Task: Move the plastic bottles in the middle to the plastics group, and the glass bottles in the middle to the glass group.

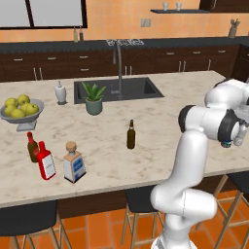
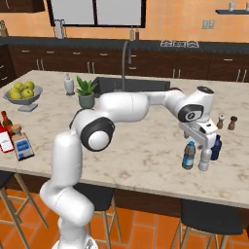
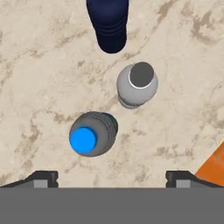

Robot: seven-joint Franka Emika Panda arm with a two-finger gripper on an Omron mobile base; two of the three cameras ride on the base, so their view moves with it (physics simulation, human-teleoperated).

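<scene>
- Plastics, 3 bottles near the worktop's front right edge: water bottle (image 2: 189, 155) w/ blue label, standing upright; pale clear bottle (image 2: 205, 159) just beside it; dark blue bottle (image 2: 216, 148) behind that one, toward the right end.
- In the hand view: water bottle (image 3: 92, 134) w/ blue cap from above, pale bottle (image 3: 137, 85) w/ grey cap near it, not touching; dark blue bottle (image 3: 108, 24) further up.
- Pincer (image 2: 200, 141) hangs above the plastics, jaws spread wide, holding nothing; fingertips (image 3: 41, 178) show well apart, bottles below them.
- Glass, 4 bottles. Slim dark brown long-necked bottle (image 1: 131, 134) stands alone mid-worktop, well apart from the rest.
- Squarish clear bottle (image 1: 74, 163) w/ cork stopper, blue-white label, near front left edge, just beside the flat red bottle (image 1: 45, 161); short brown bottle (image 1: 32, 147) w/ red neck band behind the red one.
- Other things: 1 fruit bowl (image 1: 21, 113) w/ yellow-green fruit at left end; 1 potted plant (image 1: 94, 98) and 1 white dispenser (image 1: 60, 92) by the sink (image 1: 116, 89); 2 shakers (image 2: 226, 121) toward the right end, behind the plastics.
- Arm's elbow (image 1: 209, 121) blocks the plastics in the left base view.
- Stools (image 1: 26, 219) along the front edge.
</scene>
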